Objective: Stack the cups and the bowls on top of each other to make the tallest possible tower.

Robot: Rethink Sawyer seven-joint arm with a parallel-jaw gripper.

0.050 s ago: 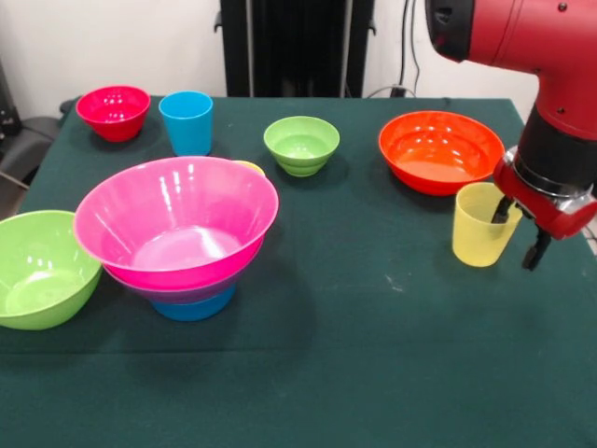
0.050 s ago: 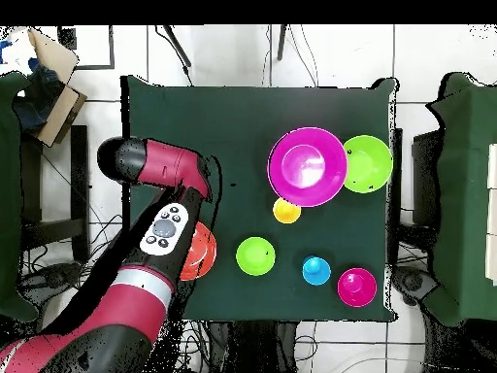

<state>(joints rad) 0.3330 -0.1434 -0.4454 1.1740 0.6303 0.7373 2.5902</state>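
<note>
A red and black Sawyer arm reaches over the dark green cloth of the tabletop point(image 1: 373, 317), its open gripper point(image 1: 520, 233) straddling the rim of a pale translucent yellow cup point(image 1: 480, 224), one finger inside and one outside; the cup sits just in front of the glossy orange bowl point(image 1: 438, 149). Only the front view shows this: from overhead the arm hides the cup and half the orange bowl. The overhead view alone shows the whole orange-yellow cup point(image 2: 286, 211), which the front view reduces to a sliver behind the tower point(image 1: 177, 233), a wide pink bowl nested over purple and blue ones. Beside it sits the big lime bowl point(image 1: 37, 271). Along the far edge stand the small red bowl point(image 1: 113, 112), sky blue cup point(image 1: 187, 121) and small green bowl point(image 1: 300, 145). No lettering is legible.
</note>
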